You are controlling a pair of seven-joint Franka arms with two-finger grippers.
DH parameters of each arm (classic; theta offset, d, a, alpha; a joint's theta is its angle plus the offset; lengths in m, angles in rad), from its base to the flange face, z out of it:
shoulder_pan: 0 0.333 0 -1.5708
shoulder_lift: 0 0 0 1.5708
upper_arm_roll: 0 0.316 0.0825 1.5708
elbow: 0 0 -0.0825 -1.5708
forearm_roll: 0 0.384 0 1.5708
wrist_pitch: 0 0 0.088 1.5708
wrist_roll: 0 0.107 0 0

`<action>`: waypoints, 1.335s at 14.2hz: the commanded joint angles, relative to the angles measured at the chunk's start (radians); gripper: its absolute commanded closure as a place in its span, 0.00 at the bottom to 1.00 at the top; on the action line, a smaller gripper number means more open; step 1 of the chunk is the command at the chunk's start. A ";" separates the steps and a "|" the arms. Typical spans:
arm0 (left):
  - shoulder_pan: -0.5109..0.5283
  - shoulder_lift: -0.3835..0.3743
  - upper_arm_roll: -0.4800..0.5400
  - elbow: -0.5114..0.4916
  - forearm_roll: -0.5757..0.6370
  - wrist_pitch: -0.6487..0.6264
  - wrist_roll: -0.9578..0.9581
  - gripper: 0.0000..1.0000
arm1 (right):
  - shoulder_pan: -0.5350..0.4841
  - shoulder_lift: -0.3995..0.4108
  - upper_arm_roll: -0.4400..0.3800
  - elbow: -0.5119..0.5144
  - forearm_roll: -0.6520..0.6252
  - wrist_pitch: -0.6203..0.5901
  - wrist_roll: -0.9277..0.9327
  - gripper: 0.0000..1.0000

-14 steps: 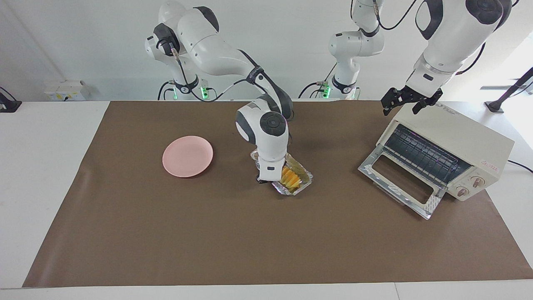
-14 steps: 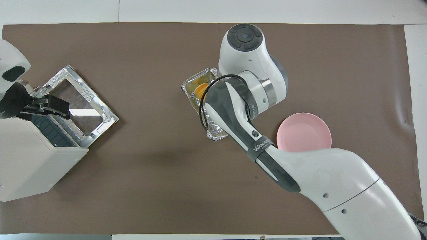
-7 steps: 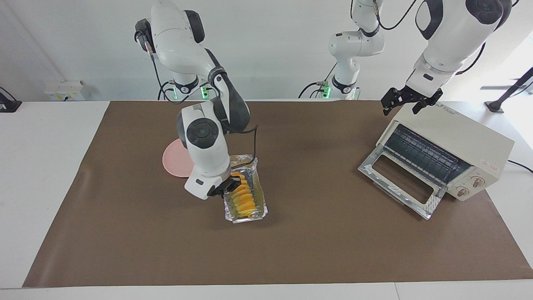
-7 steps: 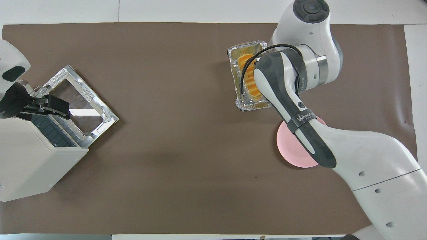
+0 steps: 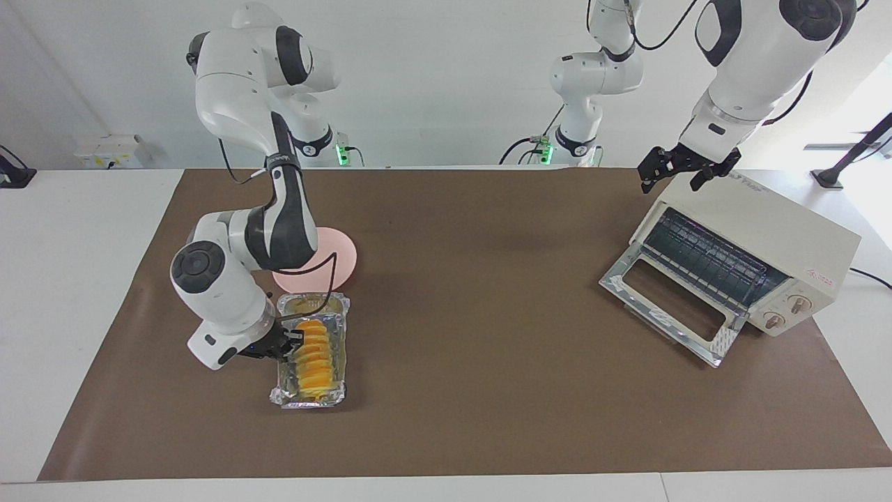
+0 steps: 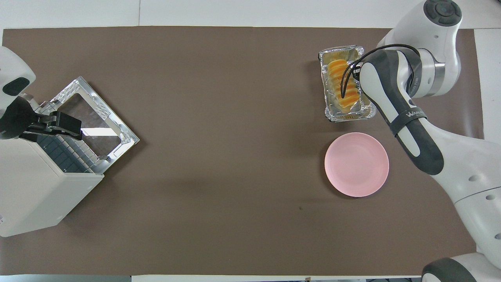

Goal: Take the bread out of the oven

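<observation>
The bread (image 5: 313,348), a yellow-orange ridged loaf, lies in a crinkled silver foil tray (image 5: 336,328). My right gripper (image 5: 291,340) is shut on the tray's long rim and holds it low over the mat, beside the pink plate (image 5: 338,258). In the overhead view the bread (image 6: 341,84) and the tray (image 6: 348,115) show, with the right gripper (image 6: 354,73) mostly hidden under its arm. The cream-white oven (image 5: 766,230) stands at the left arm's end of the table, its glass door (image 5: 665,307) dropped open and its rack bare. My left gripper (image 5: 669,184) waits open over the oven's top edge.
The pink plate (image 6: 356,164) lies nearer to the robots than the tray. The oven (image 6: 35,192) and its open door (image 6: 117,125) take up the mat's corner, with the left gripper (image 6: 74,129) over them. A brown mat (image 5: 488,390) covers the table.
My right gripper has carried the foil tray with the bread from the middle of the mat toward the right arm's end, to beside the pink plate. The left arm has not moved.
</observation>
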 commanded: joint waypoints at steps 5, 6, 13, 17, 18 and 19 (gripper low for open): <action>0.018 -0.025 -0.013 -0.019 -0.008 0.000 0.002 0.00 | -0.018 -0.085 0.009 -0.180 0.014 0.099 -0.120 0.06; 0.018 -0.025 -0.011 -0.019 -0.008 0.000 0.002 0.00 | -0.015 -0.095 0.009 -0.175 0.003 0.082 -0.140 0.00; 0.018 -0.025 -0.011 -0.019 -0.008 0.000 0.003 0.00 | 0.069 -0.101 0.009 -0.129 -0.069 0.065 -0.098 0.10; 0.018 -0.025 -0.011 -0.019 -0.008 0.000 0.002 0.00 | 0.069 -0.099 0.009 -0.177 -0.097 0.123 -0.101 0.10; 0.018 -0.025 -0.011 -0.019 -0.008 0.000 0.002 0.00 | 0.071 -0.096 0.009 -0.183 -0.100 0.145 -0.101 0.10; 0.018 -0.025 -0.011 -0.019 -0.008 0.000 0.002 0.00 | 0.074 -0.096 0.009 -0.204 -0.101 0.177 -0.101 0.10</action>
